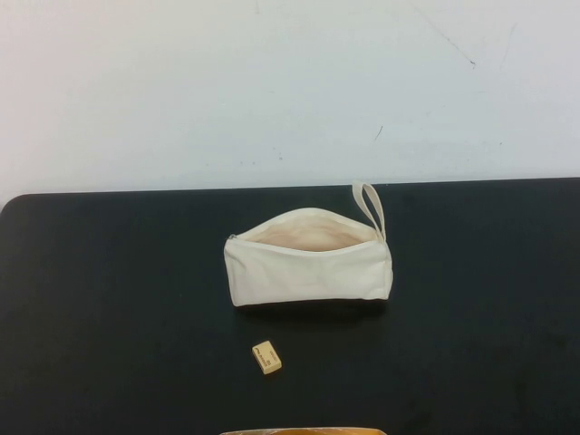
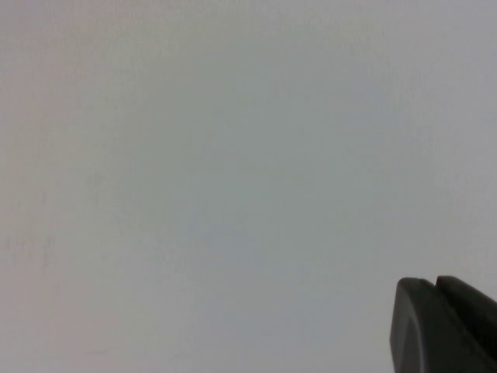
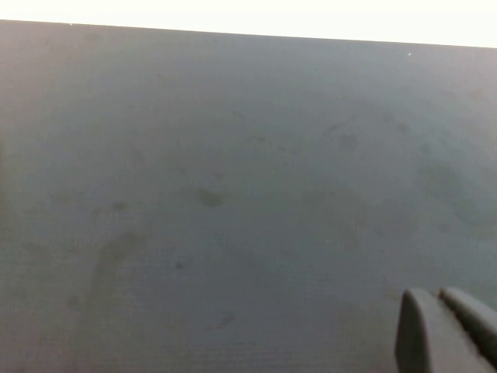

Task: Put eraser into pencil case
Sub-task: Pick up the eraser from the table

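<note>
- High view: the table is a black surface with a rounded far-left corner, set against a pale wall that carries a few small dark marks.
- Neither arm appears in the high view; both grippers lie outside its field.
- Left gripper: seen only in the left wrist view, as two dark finger ends side by side at one corner of the frame, against a plain pale grey surface. The finger ends appear to sit close together; it is clenched. Nothing is seen held in it.
- Eraser: a small tan block with dark printed marks on its top face, lying flat on the table near the front edge, turned slightly askew. It sits left of the table's centre, just in front of the pouch's left half, apart from it and not touching.
- Pencil case: a cream fabric pouch lying lengthwise at the table's centre, its zip mouth gaping upward and showing a paler lining.
- Loop strap: attached at the pouch's right end, reaching toward the table's far edge.
- Right gripper: seen only in the right wrist view, as two grey finger ends at a frame corner over the dark tabletop. It is clenched, with nothing in it.
</note>
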`<state>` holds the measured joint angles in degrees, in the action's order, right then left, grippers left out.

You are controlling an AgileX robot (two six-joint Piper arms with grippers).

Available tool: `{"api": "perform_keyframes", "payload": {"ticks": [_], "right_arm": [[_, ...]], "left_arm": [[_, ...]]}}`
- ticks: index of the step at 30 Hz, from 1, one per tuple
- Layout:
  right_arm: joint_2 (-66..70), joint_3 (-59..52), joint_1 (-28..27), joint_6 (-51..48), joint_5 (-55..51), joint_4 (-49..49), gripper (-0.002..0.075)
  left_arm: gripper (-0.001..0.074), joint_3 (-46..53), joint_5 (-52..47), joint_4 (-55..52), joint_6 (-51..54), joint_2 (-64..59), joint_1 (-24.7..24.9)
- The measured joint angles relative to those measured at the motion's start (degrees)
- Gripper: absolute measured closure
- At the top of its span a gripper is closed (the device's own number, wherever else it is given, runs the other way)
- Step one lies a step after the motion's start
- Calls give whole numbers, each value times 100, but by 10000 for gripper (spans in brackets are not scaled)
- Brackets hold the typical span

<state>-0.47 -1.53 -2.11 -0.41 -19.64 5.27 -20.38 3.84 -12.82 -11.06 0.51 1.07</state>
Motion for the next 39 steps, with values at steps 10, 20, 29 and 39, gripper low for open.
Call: {"api": "perform_keyframes", "payload": {"ticks": [10, 20, 29, 39], "right_arm": [[0, 0, 0, 0, 0, 0, 727], [0, 0, 0, 0, 0, 0, 727], [0, 0, 0, 0, 0, 0, 727], [0, 0, 0, 0, 0, 0, 727]], "left_arm": [[736, 32, -765, -9, -182, -44, 0], [736, -1551, -4897, 1671, 441, -2692, 0], [736, -1800, -4906, 4076, 2281, -4874, 0], [736, -2232, -4806, 4566, 2979, -6797, 0]]}}
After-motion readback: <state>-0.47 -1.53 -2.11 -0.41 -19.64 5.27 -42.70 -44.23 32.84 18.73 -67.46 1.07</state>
